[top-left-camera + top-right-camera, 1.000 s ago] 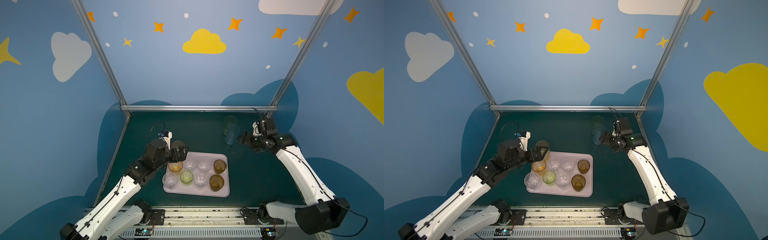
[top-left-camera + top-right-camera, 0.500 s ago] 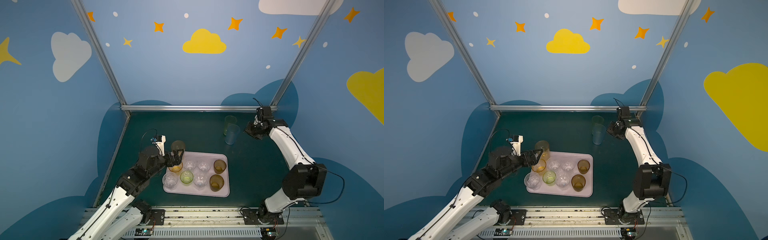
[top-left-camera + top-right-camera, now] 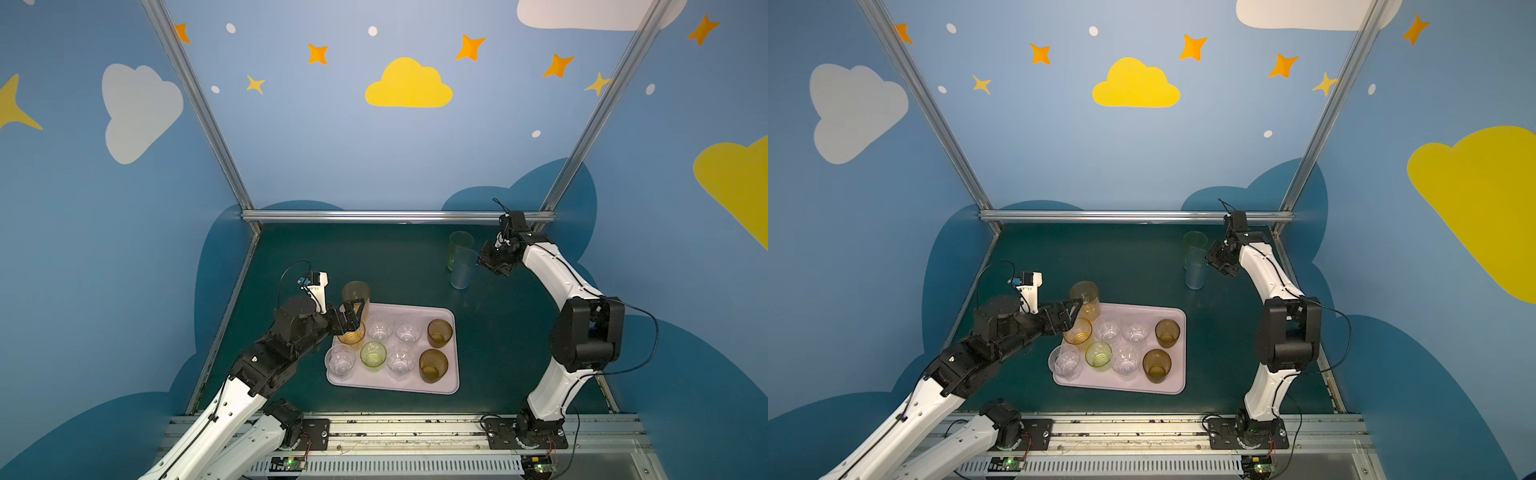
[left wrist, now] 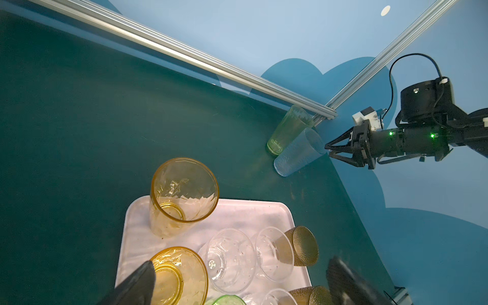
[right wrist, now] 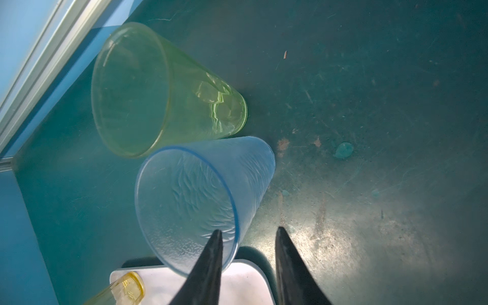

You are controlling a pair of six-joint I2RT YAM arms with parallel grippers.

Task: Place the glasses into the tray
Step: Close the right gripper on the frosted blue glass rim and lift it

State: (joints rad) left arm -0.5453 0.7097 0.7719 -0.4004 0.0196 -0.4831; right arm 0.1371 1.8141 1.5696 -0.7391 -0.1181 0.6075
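The pale tray (image 3: 415, 384) (image 3: 1177, 374) holds several short glasses: clear ones, an orange one (image 3: 352, 334), a green one (image 3: 373, 354) and two brown ones (image 3: 439, 332). A tall yellow glass (image 3: 356, 293) (image 4: 182, 195) stands free at its far left corner. My left gripper (image 3: 352, 318) (image 4: 241, 264) hangs open over the orange glass, holding nothing. A tall blue glass (image 3: 461, 268) (image 5: 200, 190) and a tall green glass (image 3: 459, 247) (image 5: 158, 92) stand on the table at the far right. My right gripper (image 3: 482, 259) (image 5: 248, 229) straddles the blue glass's rim with a narrow gap.
The aluminium frame rail (image 3: 395, 216) runs along the back just behind the tall green glass, and its corner post (image 3: 557, 195) rises close behind my right arm. Dark green table (image 3: 374, 257) lies between the tray and the back rail.
My left gripper has drawn back only slightly from the yellow glass, which stays standing on the tray. My right arm has folded up, and its jaws have narrowed at the blue glass's rim.
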